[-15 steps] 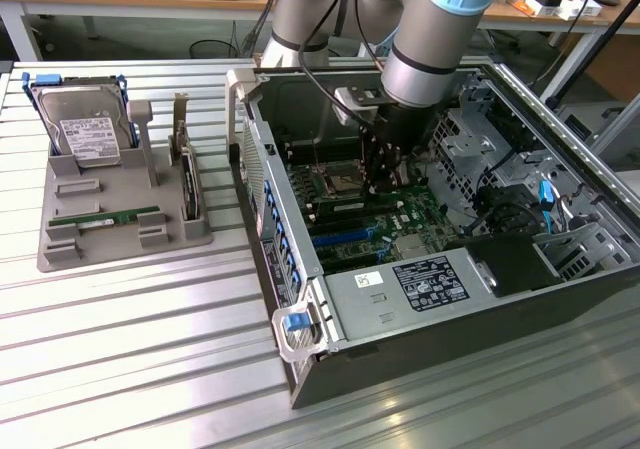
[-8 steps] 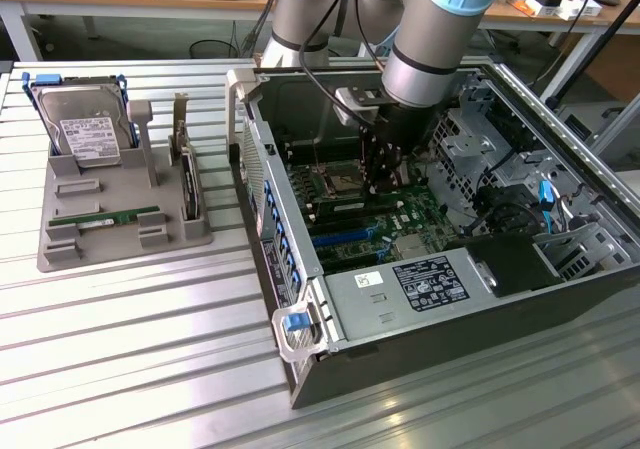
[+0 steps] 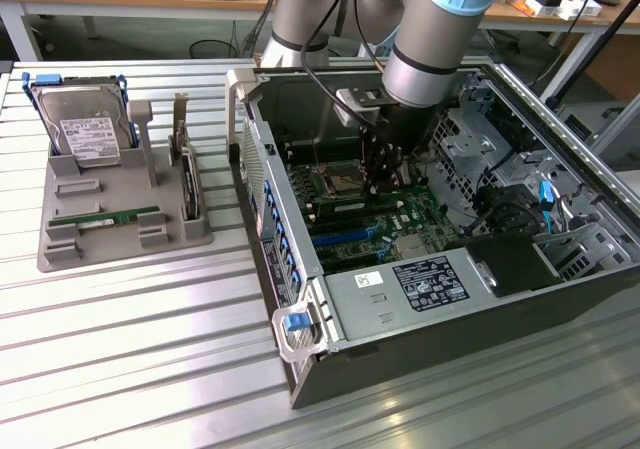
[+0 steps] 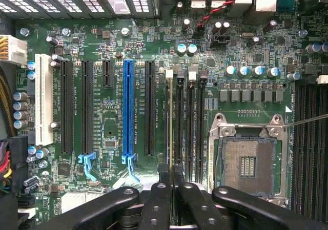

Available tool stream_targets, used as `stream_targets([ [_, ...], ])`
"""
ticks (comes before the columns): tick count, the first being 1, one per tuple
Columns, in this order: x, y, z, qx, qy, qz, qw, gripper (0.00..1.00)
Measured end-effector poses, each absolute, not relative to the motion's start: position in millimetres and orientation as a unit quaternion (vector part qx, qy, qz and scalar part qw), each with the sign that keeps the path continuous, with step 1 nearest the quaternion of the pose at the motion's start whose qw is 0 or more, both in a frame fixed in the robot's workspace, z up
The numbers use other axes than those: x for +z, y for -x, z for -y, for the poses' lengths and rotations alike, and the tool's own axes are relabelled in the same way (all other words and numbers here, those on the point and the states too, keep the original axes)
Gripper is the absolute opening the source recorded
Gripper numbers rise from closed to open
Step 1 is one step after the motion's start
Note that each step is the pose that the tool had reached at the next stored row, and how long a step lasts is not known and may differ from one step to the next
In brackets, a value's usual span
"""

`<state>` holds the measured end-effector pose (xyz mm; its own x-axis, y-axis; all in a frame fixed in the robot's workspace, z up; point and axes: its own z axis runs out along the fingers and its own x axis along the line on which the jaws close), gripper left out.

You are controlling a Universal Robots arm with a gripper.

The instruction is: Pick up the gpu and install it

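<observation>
My gripper [image 3: 385,181] reaches down inside the open computer case [image 3: 450,299], over the green motherboard [image 4: 107,112]. Its two black fingers [image 4: 162,181] are shut on a RAM module [image 4: 170,122], a thin stick seen edge-on as a pale line. The stick runs along the row of narrow black slots [image 4: 190,122] beside the silver processor socket [image 4: 248,161]. It lines up with the slot that has a white clip [image 4: 169,74] at its far end. How deep it sits in that slot I cannot tell.
Long black and blue expansion slots [image 4: 127,107] lie beside the narrow slots. On the exterior view's left, a grey tray [image 3: 125,244] holds a silver hard drive in blue rails [image 3: 80,129], an upright card [image 3: 187,184] and a flat green stick [image 3: 110,216].
</observation>
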<state>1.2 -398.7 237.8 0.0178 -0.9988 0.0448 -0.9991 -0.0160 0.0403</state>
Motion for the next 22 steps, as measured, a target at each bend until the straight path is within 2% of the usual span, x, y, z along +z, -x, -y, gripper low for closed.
stream_targets([
  [9,235.1,-1.3,398.7,0.002,-0.713,0.701,0.03,0.13],
  [10,235.1,-1.3,398.7,0.002,-0.713,0.701,0.03,0.25],
  [11,235.1,-1.3,398.7,0.002,-0.713,0.701,0.03,0.31],
  [15,246.2,-1.3,398.4,0.002,-0.713,0.701,0.03,0.31],
  [16,247.8,-1.3,395.7,0.002,-0.713,0.701,0.03,0.3],
  [17,248.1,-1.3,393.9,0.002,-0.713,0.701,0.03,0.17],
  [18,248.0,-2.5,394.0,0.002,-0.713,0.701,0.03,0.11],
  [22,247.4,-27.4,394.4,-0.006,-0.713,0.7,0.038,0.11],
])
